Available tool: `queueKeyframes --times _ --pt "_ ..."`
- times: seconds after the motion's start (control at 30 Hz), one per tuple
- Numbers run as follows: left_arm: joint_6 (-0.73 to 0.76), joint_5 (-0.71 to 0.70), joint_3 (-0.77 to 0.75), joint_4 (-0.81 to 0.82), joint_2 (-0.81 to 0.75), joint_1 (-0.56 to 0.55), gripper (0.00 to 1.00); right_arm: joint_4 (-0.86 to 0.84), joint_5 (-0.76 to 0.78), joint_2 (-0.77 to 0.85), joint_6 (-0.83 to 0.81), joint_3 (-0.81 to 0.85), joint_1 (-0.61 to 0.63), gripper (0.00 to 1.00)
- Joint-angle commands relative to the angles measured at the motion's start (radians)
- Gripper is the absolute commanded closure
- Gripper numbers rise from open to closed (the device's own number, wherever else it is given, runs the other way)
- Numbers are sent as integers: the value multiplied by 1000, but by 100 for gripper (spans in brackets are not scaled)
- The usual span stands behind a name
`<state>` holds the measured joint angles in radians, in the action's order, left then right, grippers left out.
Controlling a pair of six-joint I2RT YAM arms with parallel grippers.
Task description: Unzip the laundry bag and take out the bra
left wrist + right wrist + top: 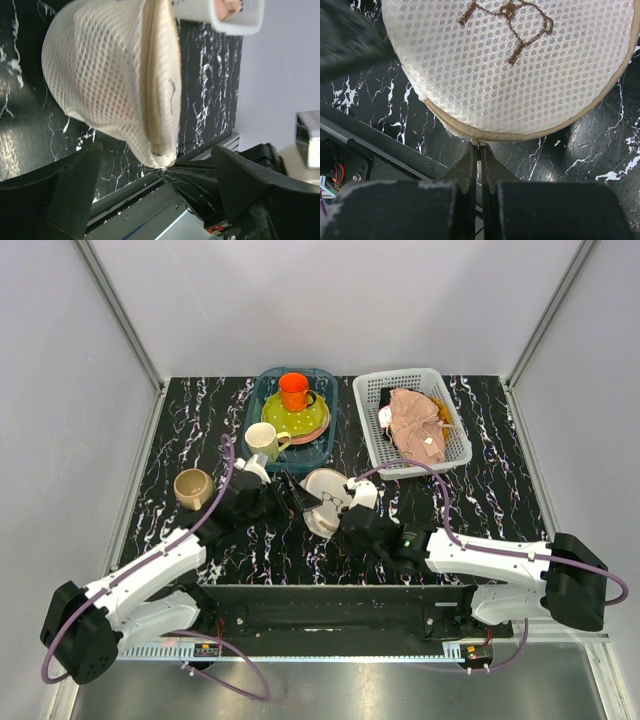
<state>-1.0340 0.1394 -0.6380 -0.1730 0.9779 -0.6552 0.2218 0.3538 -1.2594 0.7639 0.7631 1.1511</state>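
Unzip step in hand: right gripper is pinching the zipper pull on the laundry bag seam, lower centre of its view.
Meanwhile left gripper is gaping wide, bag edge hanging between its fingers, untouched. Next, I'd judge: clamp the mesh, drag the pull round. No bra showing. Bag is sitting mid-frame in the top view on the black marbled table, with pale walls behind.

One laundry bag, three mugs, one basket, one blue tub.
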Motion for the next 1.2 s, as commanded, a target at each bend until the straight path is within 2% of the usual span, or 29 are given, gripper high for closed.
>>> queueKeyframes --times 0.0,0.2,0.33,0.37,0.43,0.47,0.5,0.53,0.67,0.7,0.87,1.0,1.07,1.13,1.17 --pt "-81 14 18 107 37 -37 10 -41 4 -3 9 38 -1 100" --pt "-101 -1 3 161 111 -72 20 -41 -1 -5 9 39 -1 100" --pt "-101 0 -2 170 148 -77 46 -39 1 -3 12 35 -1 100" --pt "-101 0 -2 170 148 -77 60 -35 5 -2 9 33 -2 100" --pt "-86 -12 -9 149 142 -75 77 -21 16 14 9 21 -22 100" --pt "-75 -24 -23 127 130 -73 91 -9 13 23 12 12 -37 100" --pt "-49 -43 -32 104 121 -73 98 -9 -4 55 11 -22 -57 100" --pt "-32 -47 -41 66 114 -64 100 -9 -21 77 11 -47 -88 100" --pt "37 -34 -78 3 84 -32 100 -7 -96 224 -5 -169 -295 100" --pt "51 -11 -80 7 84 -23 100 -4 -117 274 -14 -197 -312 100" --pt "81 83 -103 76 154 5 100 -12 -208 284 -17 -176 -318 100" --pt "156 157 -205 73 298 5 100 -36 -240 249 -2 -147 -279 100" --pt "199 158 -279 52 386 5 84 -42 -236 249 6 -125 -254 100" --pt "227 154 -368 -18 438 6 59 -42 -216 253 18 -108 -208 100" --pt "253 158 -393 -38 459 5 37 -44 -208 253 21 -93 -194 100"
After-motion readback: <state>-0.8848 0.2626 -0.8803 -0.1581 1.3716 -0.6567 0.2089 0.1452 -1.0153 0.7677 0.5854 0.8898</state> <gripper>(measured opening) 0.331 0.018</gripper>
